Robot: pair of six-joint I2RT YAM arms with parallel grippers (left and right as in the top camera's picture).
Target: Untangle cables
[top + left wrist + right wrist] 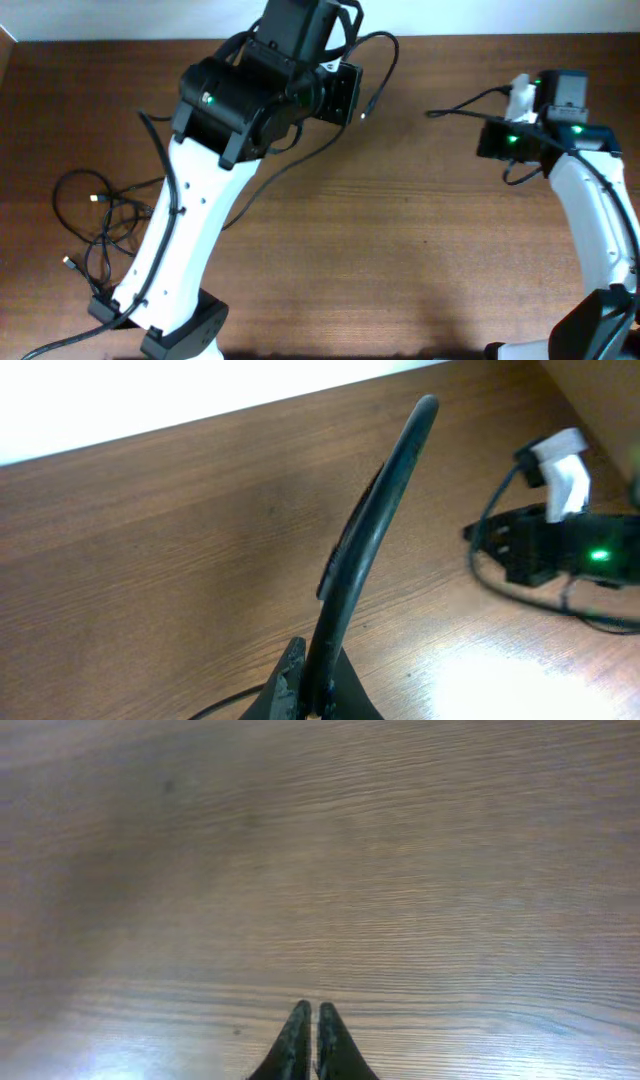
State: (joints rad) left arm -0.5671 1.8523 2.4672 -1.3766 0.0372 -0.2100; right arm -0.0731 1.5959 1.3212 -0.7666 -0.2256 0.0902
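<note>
A loose tangle of thin black cables lies at the table's left, with small plugs at its ends. My left gripper is raised at the top centre and is shut on one black cable. That cable arcs up and right, and its plug hangs free. In the left wrist view the fingers pinch this cable, which rises upward. The cable's other run trails back down-left toward the tangle. My right gripper is shut and empty over bare wood.
The brown wooden table carries both arms. The white left arm crosses beside the tangle, its base at the front left. A thin black cord sticks out left of the right wrist; I cannot tell whether it belongs to the arm.
</note>
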